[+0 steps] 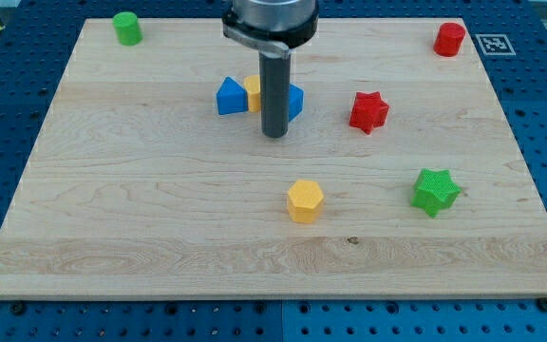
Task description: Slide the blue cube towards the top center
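My tip (274, 134) rests on the board just below a cluster of blocks near the top center. A blue block (231, 97) sits at the cluster's left. A yellow block (253, 92) is wedged in the middle, mostly hidden by the rod. A second blue block (294, 102) peeks out at the rod's right, touching or very close to it. I cannot tell which of the blue blocks is the cube.
A green cylinder (127, 28) stands at the top left, a red cylinder (450, 39) at the top right. A red star (368, 111) lies right of the cluster. A yellow hexagon (305, 200) and a green star (435, 191) lie lower down.
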Available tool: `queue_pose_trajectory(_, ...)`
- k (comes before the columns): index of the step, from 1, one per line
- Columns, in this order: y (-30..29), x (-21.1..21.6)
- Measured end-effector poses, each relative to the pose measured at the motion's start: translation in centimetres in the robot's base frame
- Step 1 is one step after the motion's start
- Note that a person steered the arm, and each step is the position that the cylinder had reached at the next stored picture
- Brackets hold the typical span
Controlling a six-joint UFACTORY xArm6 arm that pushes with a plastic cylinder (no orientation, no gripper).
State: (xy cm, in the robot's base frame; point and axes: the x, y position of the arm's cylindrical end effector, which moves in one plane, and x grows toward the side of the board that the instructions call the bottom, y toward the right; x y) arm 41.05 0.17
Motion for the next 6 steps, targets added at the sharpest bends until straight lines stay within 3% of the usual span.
queue_pose_trajectory(2,1.5,-1.0)
queue_pose_trajectory(6,3.1,-7.0)
